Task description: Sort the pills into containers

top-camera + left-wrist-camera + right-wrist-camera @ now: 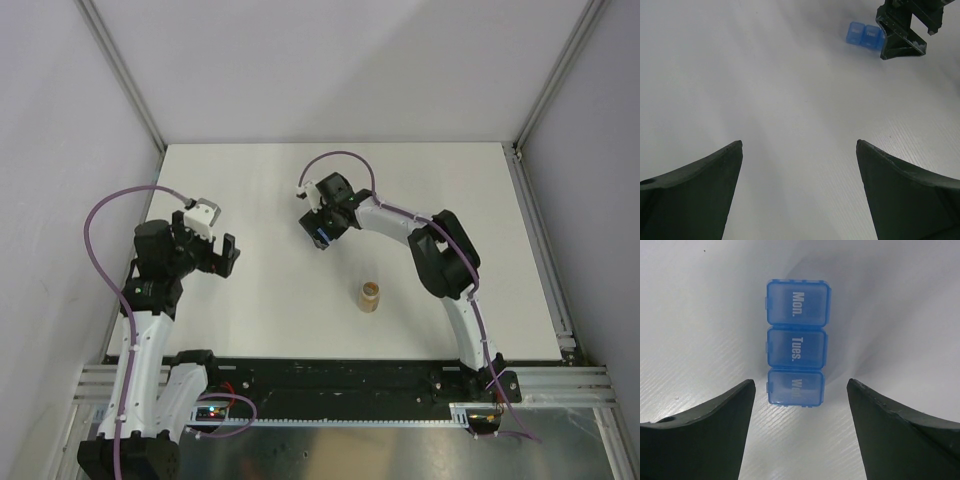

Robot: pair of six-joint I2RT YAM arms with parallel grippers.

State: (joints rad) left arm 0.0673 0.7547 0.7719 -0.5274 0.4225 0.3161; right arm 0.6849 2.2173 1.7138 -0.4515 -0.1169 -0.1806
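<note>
The containers are three lidded compartments of a blue pill box point(796, 342) marked Mon., Tues. and Wed., lying flat on the white table with all lids down. My right gripper point(801, 382) hangs over the box's Wed. end, open, with a gap between each finger and the box. From above, the box point(321, 238) shows only as a blue patch under that gripper point(322, 232). My left gripper point(799, 143) is open over bare table at the left, well away from the box point(865, 36). No pills show in any view.
A small amber-brown bottle point(370, 296) stands upright on the table point(480, 200), nearer the front and just right of centre. The right arm's elbow point(445, 255) rises to the right of it. Grey walls enclose the table on three sides.
</note>
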